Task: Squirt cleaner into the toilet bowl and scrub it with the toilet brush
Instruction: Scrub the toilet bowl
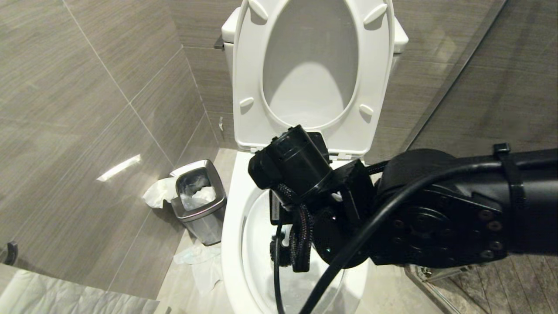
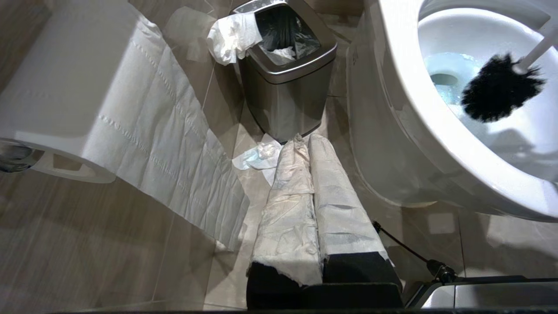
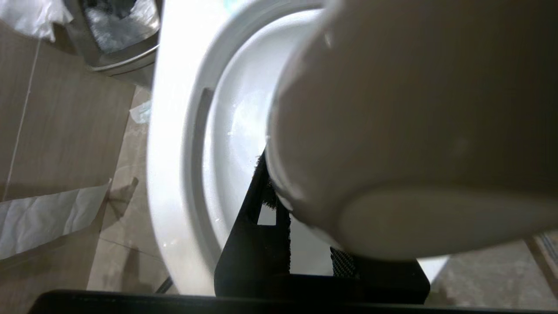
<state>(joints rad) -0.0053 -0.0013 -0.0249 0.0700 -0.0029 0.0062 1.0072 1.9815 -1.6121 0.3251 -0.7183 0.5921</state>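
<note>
right arm (image 1: pixel 440 209): black casing | screws | black cable | braided sleeve

Bathroom floor (image 2: pixel 130 261) of large grey-brown tiles with thin pale joints, meeting tiled walls of the same tone. Standing directly on it: the white toilet, whose pedestal base (image 2: pixel 383 174) rests on the tiles, and, just beside it on the robot's left, a small square steel waste bin (image 1: pixel 200 205) lined with a dark bag, white paper draped over its rim. Crumpled tissue (image 2: pixel 259 157) lies on the tiles at the foot of the bin, between bin and pedestal; more paper (image 1: pixel 205 266) lies beside the toilet's base in the head view
</note>
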